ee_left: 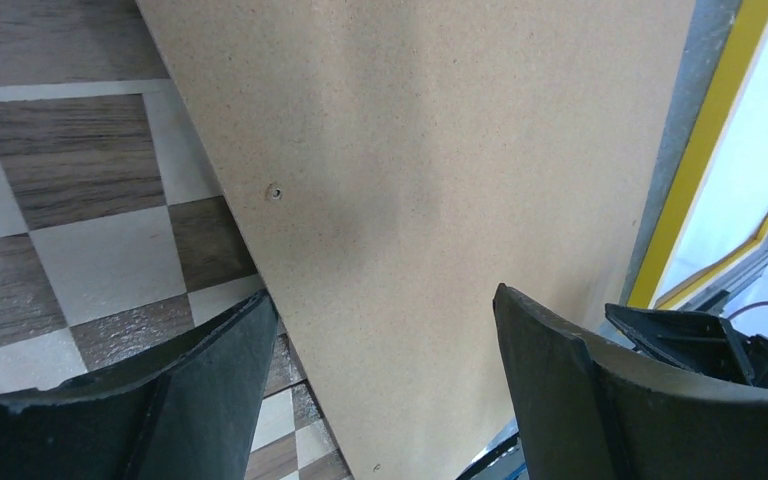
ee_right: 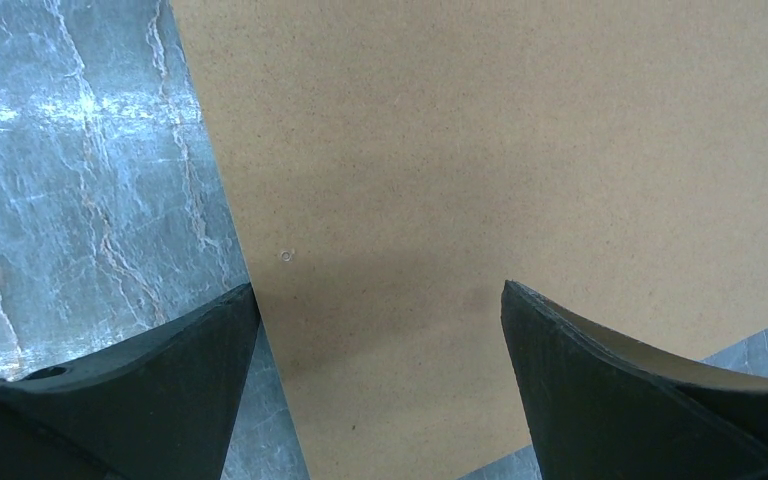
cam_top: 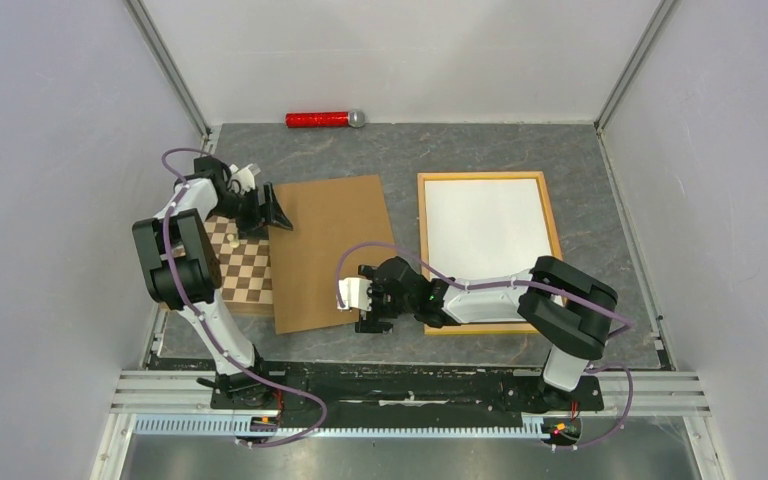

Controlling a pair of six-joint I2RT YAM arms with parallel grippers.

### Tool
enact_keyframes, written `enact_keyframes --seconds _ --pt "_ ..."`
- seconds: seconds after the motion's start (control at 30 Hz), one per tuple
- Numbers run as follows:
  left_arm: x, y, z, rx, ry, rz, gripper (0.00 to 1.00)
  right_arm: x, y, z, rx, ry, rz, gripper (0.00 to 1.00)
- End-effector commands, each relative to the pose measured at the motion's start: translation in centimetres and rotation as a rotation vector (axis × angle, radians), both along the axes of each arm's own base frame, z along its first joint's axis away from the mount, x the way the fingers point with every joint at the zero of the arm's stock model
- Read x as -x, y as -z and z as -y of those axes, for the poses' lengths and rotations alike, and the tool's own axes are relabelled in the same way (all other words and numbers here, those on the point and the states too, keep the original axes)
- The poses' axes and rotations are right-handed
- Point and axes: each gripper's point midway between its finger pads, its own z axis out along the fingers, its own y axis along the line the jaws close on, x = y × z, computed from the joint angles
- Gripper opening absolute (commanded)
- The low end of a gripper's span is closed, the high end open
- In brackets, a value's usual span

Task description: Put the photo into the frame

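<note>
The frame [cam_top: 554,230], yellow-orange wood, lies flat on the right of the table. The photo [cam_top: 484,224] lies inside it with its plain white back up. In the left wrist view the frame's rail [ee_left: 705,150] and the white photo [ee_left: 760,140] show at the right edge. My left gripper [cam_top: 272,212] [ee_left: 385,300] stands open over the far left edge of a brown backing board [cam_top: 332,250], holding nothing. My right gripper [cam_top: 365,298] [ee_right: 380,290] stands open over that board's near right corner [ee_right: 480,150], also holding nothing.
A brown-and-cream chessboard [cam_top: 245,268] [ee_left: 90,220] lies partly under the board's left side, with a small pale piece [cam_top: 232,240] on it. A red cylinder with a silver cap [cam_top: 322,119] lies by the back wall. White walls close in three sides.
</note>
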Motion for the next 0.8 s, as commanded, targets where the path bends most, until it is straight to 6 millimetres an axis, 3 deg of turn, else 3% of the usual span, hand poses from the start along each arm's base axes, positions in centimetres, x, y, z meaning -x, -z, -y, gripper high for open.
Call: enact_keyframes --seconds 0.0,0.33,0.77 --pt "1.1 0.9 1.5 0.086 0.066 -0.002 0.85 0.5 1.7 0.9 0.041 0.013 -0.021 0.93" --pt "1.1 -1.6 2.9 0.194 0.081 0.058 0.78 0.0 0.9 1.1 0.019 0.038 0.004 0.93" --pt "1.7 -3.9 4.5 0.315 0.093 0.092 0.46 -0.5 -0.5 1.0 -0.01 0.058 0.035 0.93"
